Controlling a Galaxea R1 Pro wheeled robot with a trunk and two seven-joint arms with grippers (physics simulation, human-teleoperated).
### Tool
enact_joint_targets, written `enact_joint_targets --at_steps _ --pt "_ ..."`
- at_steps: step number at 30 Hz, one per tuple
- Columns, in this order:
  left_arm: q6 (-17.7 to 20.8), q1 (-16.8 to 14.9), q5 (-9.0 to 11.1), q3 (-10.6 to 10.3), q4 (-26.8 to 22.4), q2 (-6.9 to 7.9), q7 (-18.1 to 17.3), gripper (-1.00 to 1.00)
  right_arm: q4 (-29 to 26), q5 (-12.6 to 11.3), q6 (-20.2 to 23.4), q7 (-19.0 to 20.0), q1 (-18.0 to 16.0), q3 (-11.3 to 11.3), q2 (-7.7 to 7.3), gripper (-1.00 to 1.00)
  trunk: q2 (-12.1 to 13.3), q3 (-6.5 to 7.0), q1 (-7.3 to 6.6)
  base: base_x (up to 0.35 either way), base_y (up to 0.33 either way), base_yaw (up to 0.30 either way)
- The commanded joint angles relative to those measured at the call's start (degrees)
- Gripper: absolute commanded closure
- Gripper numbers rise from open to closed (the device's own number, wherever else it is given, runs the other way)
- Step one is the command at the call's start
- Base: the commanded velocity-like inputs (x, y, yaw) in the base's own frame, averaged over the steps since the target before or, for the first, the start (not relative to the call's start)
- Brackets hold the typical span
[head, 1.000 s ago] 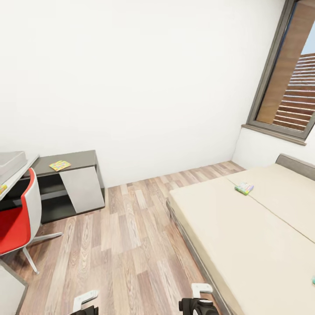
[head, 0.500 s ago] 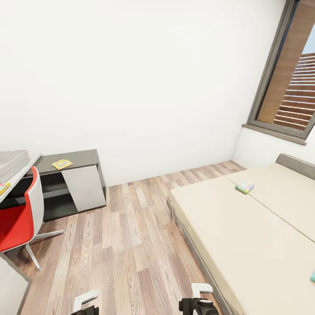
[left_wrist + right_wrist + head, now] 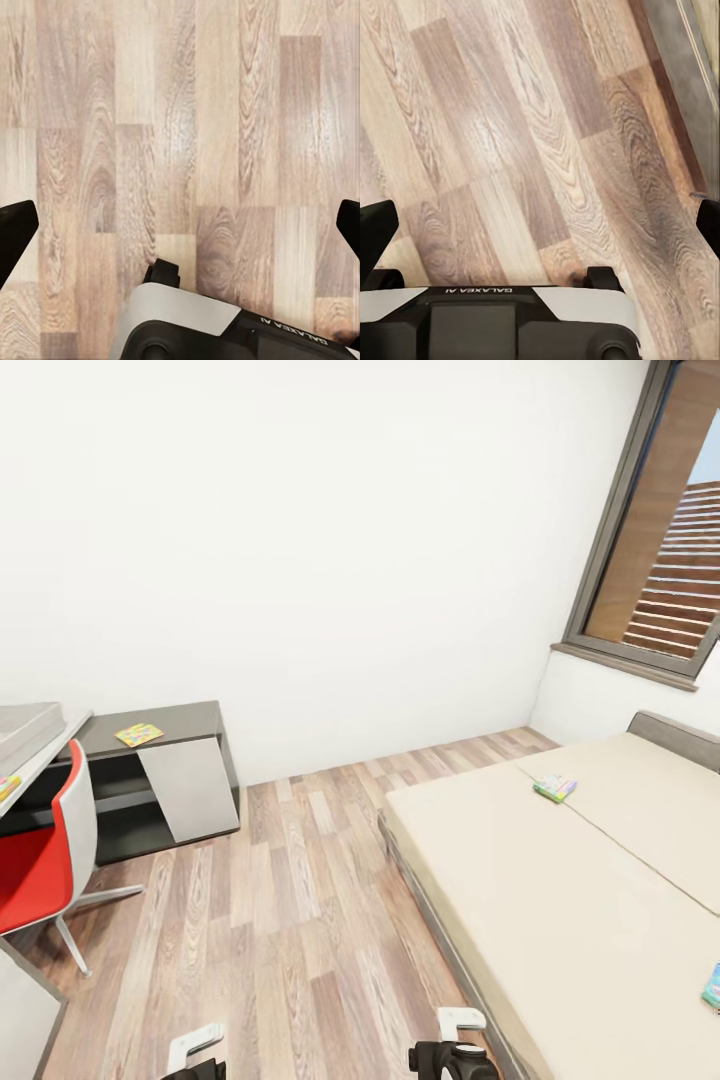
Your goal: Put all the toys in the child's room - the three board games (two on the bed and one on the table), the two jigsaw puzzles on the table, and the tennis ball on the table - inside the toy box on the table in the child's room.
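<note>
Both grippers, left (image 3: 180, 225) and right (image 3: 540, 225), spread, empty; bed (image 3: 560, 900) close; base could probably clip its frame.

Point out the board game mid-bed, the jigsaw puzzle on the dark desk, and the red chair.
board game (image 3: 556, 789), head view, centre of its cover
jigsaw puzzle (image 3: 138, 735), head view, middle of the patchwork face
red chair (image 3: 35, 870), head view, seat cushion

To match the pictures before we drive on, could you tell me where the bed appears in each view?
Head view: the bed lies on the right side, with a board game on it.
Right wrist view: its grey frame edge borders the wood-plank floor.
Left wrist view: that floor, between the open fingers.
Shared landmark: the floor.
</note>
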Motion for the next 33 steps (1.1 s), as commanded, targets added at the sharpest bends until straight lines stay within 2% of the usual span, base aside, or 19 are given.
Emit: enact_joint_targets --at_steps 1,14,33 --pt "0.34 -0.01 0.60 -0.11 -0.14 -0.01 0.21 -1.00 -0.10 -0.02 0.34 -0.22 -0.03 0.05 0.01 -1.00 -0.12 -0.12 0.03 0.000 -0.231 0.000" --pt "0.34 -0.01 0.62 -0.09 -0.14 0.03 0.22 -1.00 -0.10 -0.02 0.34 -0.26 -0.03 0.05 0.01 -1.00 -0.12 -0.12 0.03 0.000 -0.066 0.168" --pt "0.34 -0.01 0.63 -0.08 -0.14 0.03 0.21 -1.00 -0.10 -0.02 0.34 -0.18 -0.03 0.05 0.01 -1.00 -0.12 -0.12 0.03 -0.036 -0.001 0.030"
